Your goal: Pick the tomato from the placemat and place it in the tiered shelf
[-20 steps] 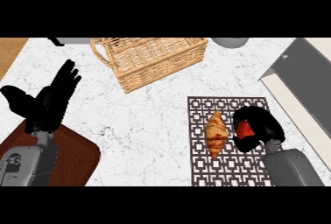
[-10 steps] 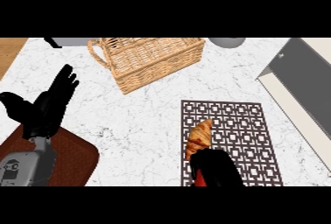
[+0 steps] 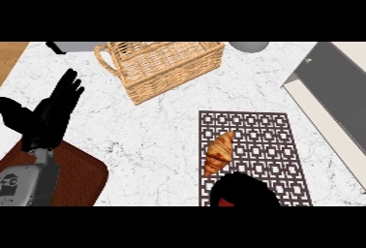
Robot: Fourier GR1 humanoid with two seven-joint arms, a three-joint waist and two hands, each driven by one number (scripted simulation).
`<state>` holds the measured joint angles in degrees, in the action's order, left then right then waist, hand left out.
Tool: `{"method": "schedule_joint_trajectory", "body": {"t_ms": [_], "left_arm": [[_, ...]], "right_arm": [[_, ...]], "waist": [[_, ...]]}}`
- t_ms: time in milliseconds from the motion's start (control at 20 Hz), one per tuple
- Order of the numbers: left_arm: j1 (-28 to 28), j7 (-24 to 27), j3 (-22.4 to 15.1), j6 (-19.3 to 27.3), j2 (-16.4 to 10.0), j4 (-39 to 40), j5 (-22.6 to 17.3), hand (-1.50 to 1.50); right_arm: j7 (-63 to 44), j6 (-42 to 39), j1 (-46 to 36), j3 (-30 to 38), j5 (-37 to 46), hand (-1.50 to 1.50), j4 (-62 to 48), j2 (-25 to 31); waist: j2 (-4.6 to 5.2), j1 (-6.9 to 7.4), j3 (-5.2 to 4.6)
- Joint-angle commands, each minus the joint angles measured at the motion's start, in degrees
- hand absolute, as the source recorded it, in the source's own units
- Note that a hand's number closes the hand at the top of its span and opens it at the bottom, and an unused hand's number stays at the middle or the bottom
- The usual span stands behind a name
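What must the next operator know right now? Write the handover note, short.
Left hand: open, resting fingers up at the view's left, holding nothing.
Right hand: at the view's lower edge, over the placemat's near end, curled round the tomato; only a red sliver shows.
Croissant: lies on the placemat, just beyond the right hand.
Tiered shelf: at the right edge, no tomato in it.
Done: tomato grasped, it seems.
Left: carry it to the shelf and release.

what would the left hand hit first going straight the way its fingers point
Likely the grey object at the top edge, just left of the wicker basket; the left hand may be raised, so depth is unclear.
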<state>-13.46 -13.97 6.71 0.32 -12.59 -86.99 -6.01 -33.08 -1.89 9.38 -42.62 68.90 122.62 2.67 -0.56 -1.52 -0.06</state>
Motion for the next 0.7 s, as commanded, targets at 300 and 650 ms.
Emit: {"method": "schedule_joint_trajectory", "body": {"t_ms": [300,650], "left_arm": [[-1.5,-0.5,-0.3,-0.4,0.2,0.2,0.0,0.0],[0.9,1.7,-0.3,-1.2,0.4,-0.2,0.0,0.0]], "right_arm": [[-16.8,-15.2,-5.9,3.7,0.8,1.5,27.7,-2.6],[-22.9,-24.3,-19.1,19.9,-4.5,1.5,28.3,-2.7]], "waist": [[0.48,1.01,0.0],[0.52,1.18,0.0]]}}
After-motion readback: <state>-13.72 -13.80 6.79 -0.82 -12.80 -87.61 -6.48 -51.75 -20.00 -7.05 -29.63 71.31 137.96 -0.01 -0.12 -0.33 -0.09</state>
